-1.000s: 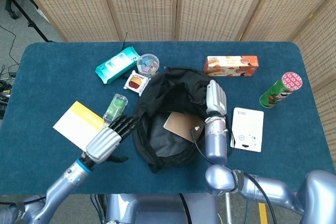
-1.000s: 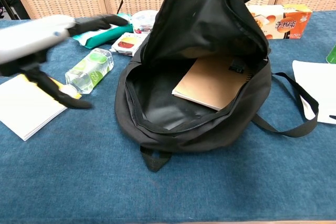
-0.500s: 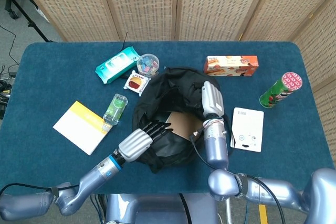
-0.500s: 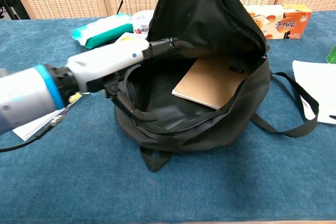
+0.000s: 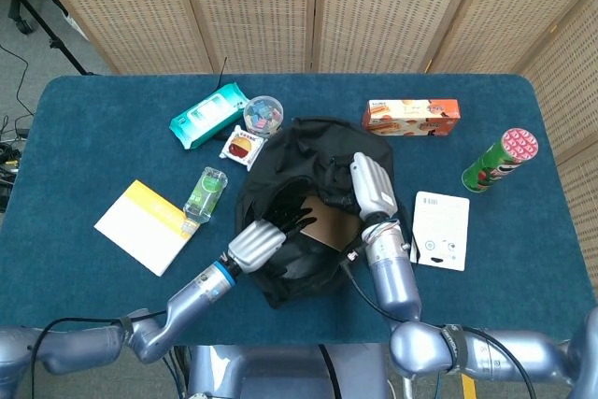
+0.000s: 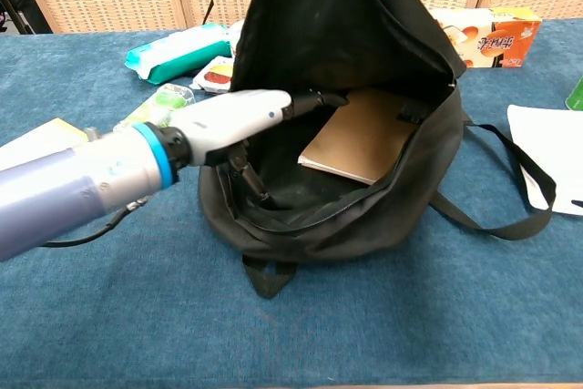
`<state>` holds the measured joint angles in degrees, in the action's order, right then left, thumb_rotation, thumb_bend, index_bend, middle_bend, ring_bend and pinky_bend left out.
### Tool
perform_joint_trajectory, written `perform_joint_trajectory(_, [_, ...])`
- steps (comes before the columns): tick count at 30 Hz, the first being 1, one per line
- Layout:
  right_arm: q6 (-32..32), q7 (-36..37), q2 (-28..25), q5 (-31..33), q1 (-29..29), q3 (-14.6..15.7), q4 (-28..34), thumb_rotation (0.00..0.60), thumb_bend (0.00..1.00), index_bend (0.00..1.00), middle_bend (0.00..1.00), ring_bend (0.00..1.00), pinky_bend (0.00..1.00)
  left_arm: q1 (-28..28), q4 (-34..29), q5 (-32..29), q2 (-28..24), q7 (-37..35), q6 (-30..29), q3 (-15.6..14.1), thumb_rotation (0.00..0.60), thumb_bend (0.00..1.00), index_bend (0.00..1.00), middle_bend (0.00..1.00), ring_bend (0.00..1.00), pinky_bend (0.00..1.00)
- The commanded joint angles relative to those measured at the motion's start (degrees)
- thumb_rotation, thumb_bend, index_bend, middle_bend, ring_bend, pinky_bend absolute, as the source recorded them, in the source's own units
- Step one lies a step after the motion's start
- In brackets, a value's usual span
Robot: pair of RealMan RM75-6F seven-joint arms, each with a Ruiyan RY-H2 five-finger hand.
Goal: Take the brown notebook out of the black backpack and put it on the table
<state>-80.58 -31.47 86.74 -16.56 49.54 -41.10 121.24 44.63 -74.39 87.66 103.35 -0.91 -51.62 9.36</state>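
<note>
Left hand [image 6: 264,114] now reaching into black backpack [image 5: 280,273], fingers spread, near brown notebook [image 6: 364,134], right hand [image 5: 371,186] gripping backpack's raised flap, blue tabletop [image 5: 93,137], woven screens [image 5: 252,7] behind.

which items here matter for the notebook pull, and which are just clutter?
Job:
brown notebook, inside the bag
black backpack, mouth held up
left hand, reaching into the opening
right hand, gripping the upper flap

Clutter:
wet wipes pack
small plastic bottle
yellow and white pad
cookie box
green chip can
white card
</note>
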Motion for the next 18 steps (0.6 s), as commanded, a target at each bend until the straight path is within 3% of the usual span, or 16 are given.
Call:
perform_joint_trajectory(1, [1.2,0.5,-1.8,0.7,-0.4,0.6,2.1,0.600,0.44,0.68,0.57,0.31,0.31,1.4,4.5,0.4,3.4,-0.9,-1.1,0.0,0.600,0.18,0.05,0.00,0.00,0.00])
perform_joint_trajectory(10, [3.2,3.0,-4.7,0.7,-0.3,2.7,5.7,0.600,0.44,0.68,0.57,0.31,0.31,4.7,15.1,-0.5,10.3,-1.7,-1.2,1.1,0.600,0.18,0.08,0.00,0.00,0.00])
perform_joint_trajectory(18, [3.3,5.1,-6.1,1.0,0.3,3.5,6.5,0.600,0.44,0.68,0.57,0.31,0.31,7.1,20.3,-1.5,13.5,-0.9,-0.8,2.0,0.600,0.18,0.08,0.00,0.00,0.00])
